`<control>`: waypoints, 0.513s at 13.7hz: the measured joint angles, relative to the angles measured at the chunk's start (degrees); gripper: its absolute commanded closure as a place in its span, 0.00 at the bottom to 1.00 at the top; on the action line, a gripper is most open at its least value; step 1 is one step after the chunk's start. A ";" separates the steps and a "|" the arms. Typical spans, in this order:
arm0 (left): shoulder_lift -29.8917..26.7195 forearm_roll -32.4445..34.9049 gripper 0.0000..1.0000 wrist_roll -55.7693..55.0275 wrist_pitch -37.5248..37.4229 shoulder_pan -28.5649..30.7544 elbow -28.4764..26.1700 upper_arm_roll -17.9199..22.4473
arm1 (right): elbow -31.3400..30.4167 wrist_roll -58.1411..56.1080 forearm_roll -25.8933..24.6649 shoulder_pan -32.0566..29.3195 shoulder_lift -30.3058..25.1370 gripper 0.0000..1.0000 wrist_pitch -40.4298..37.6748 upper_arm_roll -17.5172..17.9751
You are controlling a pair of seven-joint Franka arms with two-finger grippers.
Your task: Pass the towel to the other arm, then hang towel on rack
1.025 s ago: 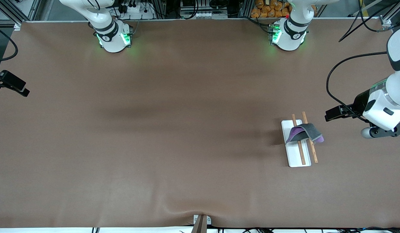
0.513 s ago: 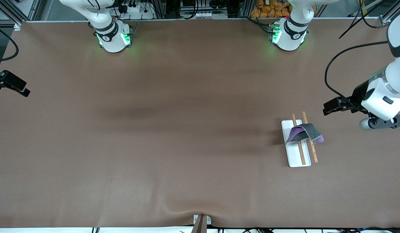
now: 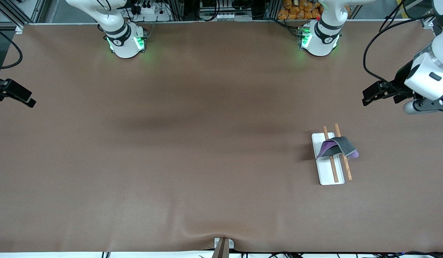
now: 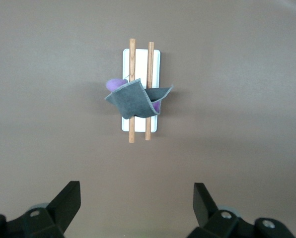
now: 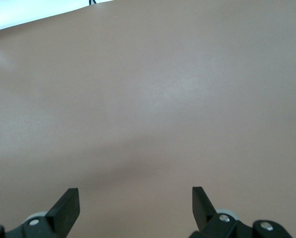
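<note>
The towel (image 3: 336,147) lies draped across both rods of the rack (image 3: 328,174), toward the left arm's end of the bench (image 3: 192,150). Its lopsided drape might slide off. Left pincer (image 4: 137,206) and right pincer (image 5: 135,208) hover apart, empty.

Left gripper (image 4: 136,201) hovers with jaws spread wide and empty; right gripper (image 5: 135,204) does likewise, arm waiting.

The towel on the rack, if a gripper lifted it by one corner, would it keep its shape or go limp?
Probably limp: the towel already sags and folds over the rack rods. It looks thin, so likely light. It might drag across a rod rather than lift cleanly.
</note>
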 measured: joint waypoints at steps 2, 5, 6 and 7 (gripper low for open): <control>-0.41 0.00 0.00 0.00 0.00 0.09 -0.28 0.05 | 0.00 0.18 0.00 0.00 0.00 0.00 -0.12 0.00; -0.43 0.00 0.00 0.03 -0.08 1.08 -0.36 0.15 | -0.01 0.15 0.00 0.01 0.00 0.00 -0.10 0.02; -0.43 0.00 0.00 0.05 -0.16 1.30 -0.36 0.15 | -0.01 0.15 0.00 0.04 0.00 0.00 -0.09 0.05; -0.43 0.00 0.00 0.05 -0.16 1.42 -0.36 0.17 | -0.01 0.15 0.00 0.06 0.00 0.00 -0.07 0.07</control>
